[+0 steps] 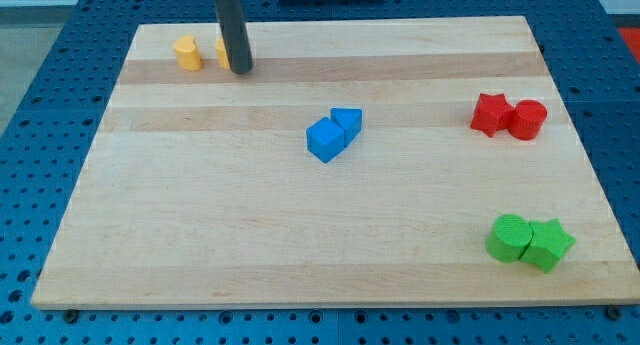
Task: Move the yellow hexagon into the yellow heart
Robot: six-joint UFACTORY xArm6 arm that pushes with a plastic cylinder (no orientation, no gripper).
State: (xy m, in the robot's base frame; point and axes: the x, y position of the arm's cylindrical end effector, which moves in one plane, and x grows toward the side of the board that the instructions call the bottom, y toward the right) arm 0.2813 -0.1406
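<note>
table (300, 235): a pale wooden board is being shown lying on a blue perforated bench; all the blocks are being carried on it.
rod: a dark straight rod is being seen coming down at the view's top left, with my tip (240, 69) resting on the table.
end effector: no gripping part is being carried, so nothing is being clasped or released; only pushing is being done with the rod.
green pair: a green round block (508, 236) and a green star (548, 244) are being seen touching at the view's bottom right.
red pair: a red star (491, 114) and a red cylinder (527, 119) are being seen touching at the view's right.
blue pair: a blue cube (324, 140) and a blue triangle (347, 122) are being seen touching near the middle.
yellow heart (186, 53): it is being seen standing free at the top left, just left of the rod.
yellow hexagon (221, 52): it is being largely hidden behind the rod, so its shape is being inferred from the task; only a sliver is showing.
progress: a narrow gap is being seen between the two yellow blocks, so contact is not yet being made; a short push of the hexagon toward the view's left is judged to be left, and the tip is judged to be on the correct side for it.
</note>
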